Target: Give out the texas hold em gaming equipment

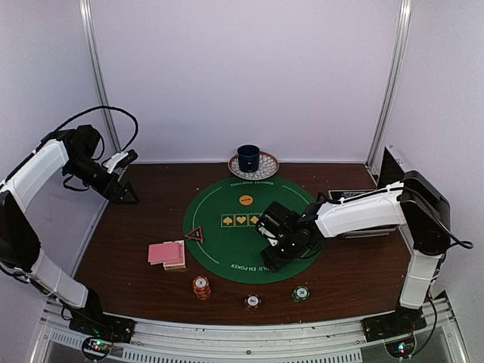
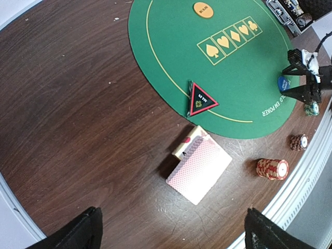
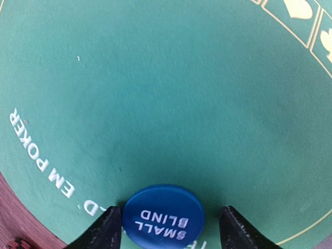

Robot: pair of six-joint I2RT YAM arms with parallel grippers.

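My right gripper [image 1: 274,253] is low over the near right part of the green felt mat [image 1: 219,204]. It is open, its fingers [image 3: 106,231] on either side of a blue "SMALL BLIND" marker disc [image 3: 163,217] that lies flat on the mat; the left finger touches it and the right stands apart. My left gripper [image 1: 130,180] is open and empty, raised at the far left. Pink-backed cards [image 1: 167,252] lie on the wood left of the mat and show in the left wrist view [image 2: 199,168]. A black-red triangle marker [image 1: 194,234] and an orange disc [image 1: 246,200] sit on the mat.
An orange chip stack [image 1: 201,286], a black chip stack [image 1: 252,302] and a green chip [image 1: 301,293] stand along the near edge. A dark blue cup [image 1: 249,158] on a saucer stands behind the mat. An open case [image 1: 355,198] lies at the right.
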